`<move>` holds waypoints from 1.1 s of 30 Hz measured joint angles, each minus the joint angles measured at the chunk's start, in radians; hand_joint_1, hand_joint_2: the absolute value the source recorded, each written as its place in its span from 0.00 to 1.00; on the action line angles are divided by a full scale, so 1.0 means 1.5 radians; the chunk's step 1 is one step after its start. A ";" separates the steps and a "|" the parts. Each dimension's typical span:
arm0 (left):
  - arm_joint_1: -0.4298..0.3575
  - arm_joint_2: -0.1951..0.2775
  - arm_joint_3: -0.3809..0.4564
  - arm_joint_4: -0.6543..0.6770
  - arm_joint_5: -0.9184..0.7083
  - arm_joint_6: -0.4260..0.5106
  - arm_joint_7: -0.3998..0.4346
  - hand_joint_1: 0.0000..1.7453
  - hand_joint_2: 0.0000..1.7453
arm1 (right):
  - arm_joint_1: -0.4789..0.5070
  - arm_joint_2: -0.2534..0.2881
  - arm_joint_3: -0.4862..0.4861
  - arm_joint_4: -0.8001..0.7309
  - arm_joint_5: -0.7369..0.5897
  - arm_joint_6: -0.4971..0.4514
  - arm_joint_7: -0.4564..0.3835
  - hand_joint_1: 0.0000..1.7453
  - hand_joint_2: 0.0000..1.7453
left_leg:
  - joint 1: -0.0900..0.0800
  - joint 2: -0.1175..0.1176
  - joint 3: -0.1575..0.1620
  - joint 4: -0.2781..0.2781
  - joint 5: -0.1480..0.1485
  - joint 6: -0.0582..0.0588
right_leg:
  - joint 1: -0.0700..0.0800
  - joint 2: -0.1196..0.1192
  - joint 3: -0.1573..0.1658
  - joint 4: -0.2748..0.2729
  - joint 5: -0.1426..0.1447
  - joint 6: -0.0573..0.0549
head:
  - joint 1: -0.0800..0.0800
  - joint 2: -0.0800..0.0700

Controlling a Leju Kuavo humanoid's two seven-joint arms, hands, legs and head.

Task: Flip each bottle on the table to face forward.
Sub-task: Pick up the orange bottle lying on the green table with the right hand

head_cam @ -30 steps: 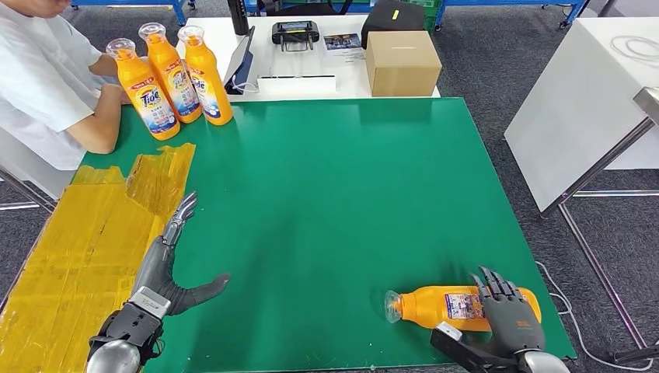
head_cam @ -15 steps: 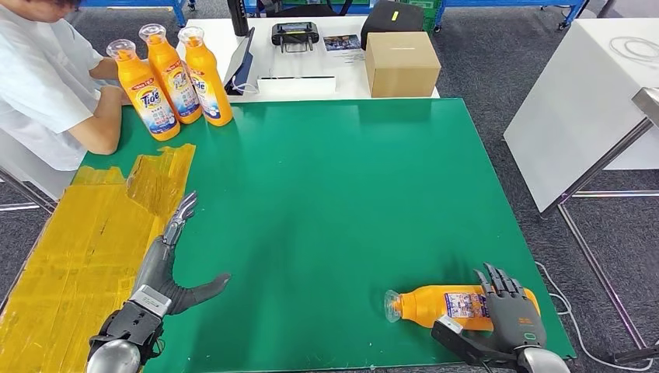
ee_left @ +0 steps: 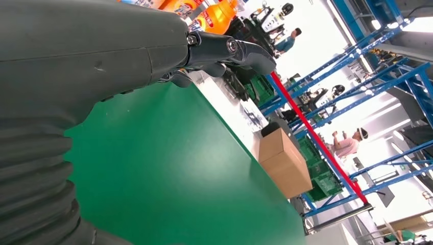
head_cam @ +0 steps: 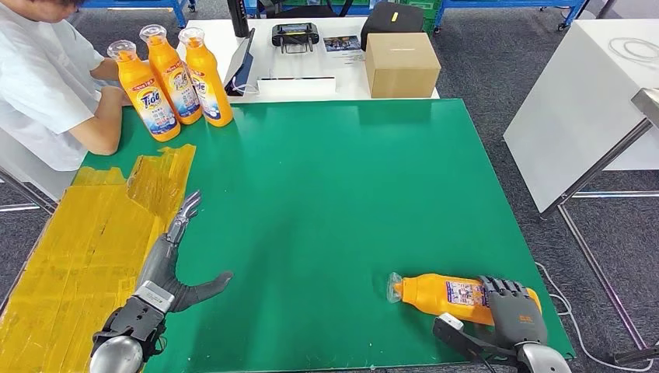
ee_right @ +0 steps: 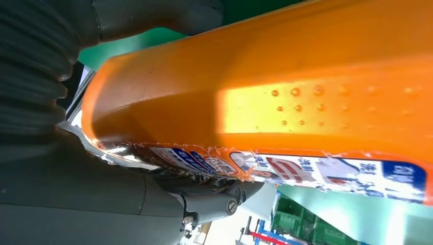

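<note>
Gripping the lying bottle (head_cam: 455, 296) near the table's (head_cam: 326, 194) front edge, my right hand (head_cam: 514, 309) wraps it; my left hand (head_cam: 167, 260) hovers released, fingers spread.

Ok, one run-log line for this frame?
right robot hand: grips lying bottle | left robot hand: open, held above table | three bottles: upright

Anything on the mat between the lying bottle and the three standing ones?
No, the head view shows bare green mat between the lying bottle and the three standing bottles.
</note>
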 joint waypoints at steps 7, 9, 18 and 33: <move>-0.006 0.000 -0.002 0.009 0.004 0.000 0.000 0.00 1.00 | -0.003 -0.012 0.001 0.006 -0.020 0.008 0.004 1.00 1.00 | 0.000 0.000 0.000 0.000 0.000 0.000 | 0.000 0.000 0.000 0.000 0.000 0.000 | 0.000 0.000; -0.008 0.000 -0.002 0.011 0.004 0.000 0.000 0.00 1.00 | -0.005 -0.013 0.002 0.009 -0.022 0.006 0.004 1.00 1.00 | 0.000 0.000 0.000 0.000 0.000 0.000 | 0.000 0.000 0.000 0.000 0.000 0.000 | 0.000 0.000; 0.001 -0.001 -0.002 0.009 0.004 0.000 0.005 0.00 1.00 | -0.028 0.053 0.010 0.000 -0.062 -0.207 -0.100 1.00 1.00 | 0.000 0.001 -0.002 0.000 0.001 0.000 | 0.000 0.000 0.005 0.000 0.001 0.000 | 0.000 0.000; -0.002 -0.006 -0.033 0.013 0.070 -0.059 0.025 0.00 1.00 | -0.071 0.203 -0.011 -0.092 -0.262 -0.395 -0.301 1.00 1.00 | 0.001 0.000 -0.004 0.000 0.001 0.000 | 0.001 0.000 0.003 0.001 0.000 0.000 | 0.000 0.000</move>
